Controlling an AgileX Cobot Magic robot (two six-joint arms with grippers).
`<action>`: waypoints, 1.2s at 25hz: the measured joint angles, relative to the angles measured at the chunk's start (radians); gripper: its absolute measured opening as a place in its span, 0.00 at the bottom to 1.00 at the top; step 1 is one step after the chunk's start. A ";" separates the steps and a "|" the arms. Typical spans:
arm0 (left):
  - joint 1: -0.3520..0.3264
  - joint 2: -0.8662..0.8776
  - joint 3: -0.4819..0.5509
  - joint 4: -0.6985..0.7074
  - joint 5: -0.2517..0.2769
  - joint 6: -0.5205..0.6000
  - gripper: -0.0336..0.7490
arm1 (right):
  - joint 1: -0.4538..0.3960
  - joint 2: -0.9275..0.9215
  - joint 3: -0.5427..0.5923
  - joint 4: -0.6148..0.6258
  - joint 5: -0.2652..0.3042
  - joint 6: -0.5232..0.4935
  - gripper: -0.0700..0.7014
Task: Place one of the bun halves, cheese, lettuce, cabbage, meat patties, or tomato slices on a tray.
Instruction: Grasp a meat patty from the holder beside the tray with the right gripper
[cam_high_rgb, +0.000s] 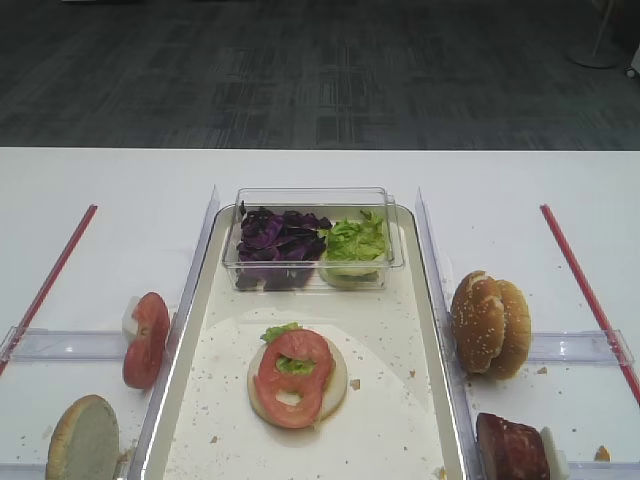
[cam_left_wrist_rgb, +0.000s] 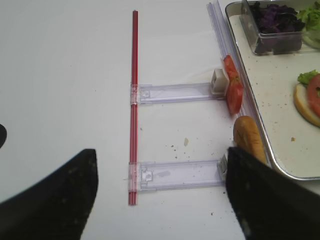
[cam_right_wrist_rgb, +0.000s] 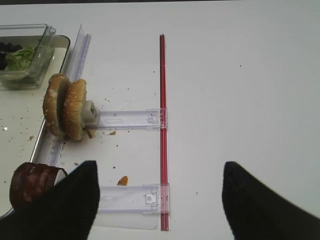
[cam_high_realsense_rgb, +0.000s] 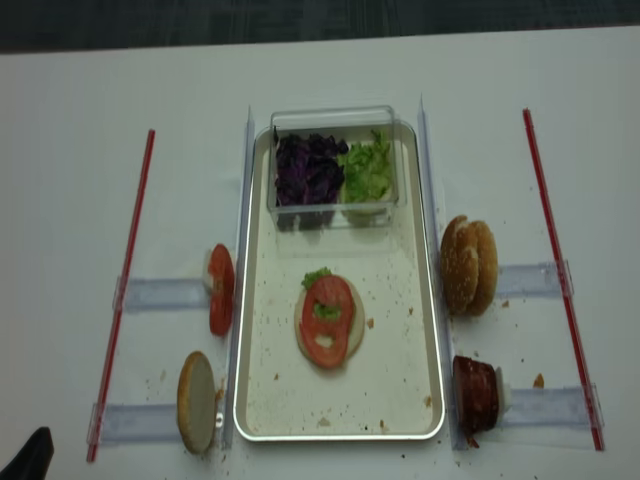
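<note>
A plain white tabletop (cam_high_realsense_rgb: 330, 70) carries a cream rectangular metal-rimmed tray (cam_high_realsense_rgb: 400, 390) at its middle. Clear plastic rail strips (cam_high_realsense_rgb: 150, 293) and two thin red rods (cam_high_realsense_rgb: 125, 290) lie either side. Sesame-seeded golden bun halves (cam_high_realsense_rgb: 468, 264) stand on edge right of the tray, red tomato slices (cam_high_realsense_rgb: 220, 289) left.

right gripper (cam_right_wrist_rgb: 157, 200): two broad matte black fingers (cam_right_wrist_rgb: 65, 205), blunt rounded tips, lower corners of the right wrist view
left gripper (cam_left_wrist_rgb: 160, 195): two matching black fingers (cam_left_wrist_rgb: 55, 200), smooth and unmarked
finish: plain dark surface, blurred up close
extra: black tip at lower left edge of the realsense view
</note>
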 joint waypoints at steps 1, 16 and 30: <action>0.000 0.000 0.000 0.000 0.000 0.000 0.67 | 0.000 0.011 0.000 0.000 0.000 0.000 0.79; 0.000 0.000 0.000 0.000 0.000 0.000 0.67 | 0.000 0.408 0.000 0.067 -0.016 0.002 0.77; 0.000 0.000 0.000 0.000 0.000 0.000 0.67 | 0.000 0.860 -0.049 0.078 -0.061 0.002 0.77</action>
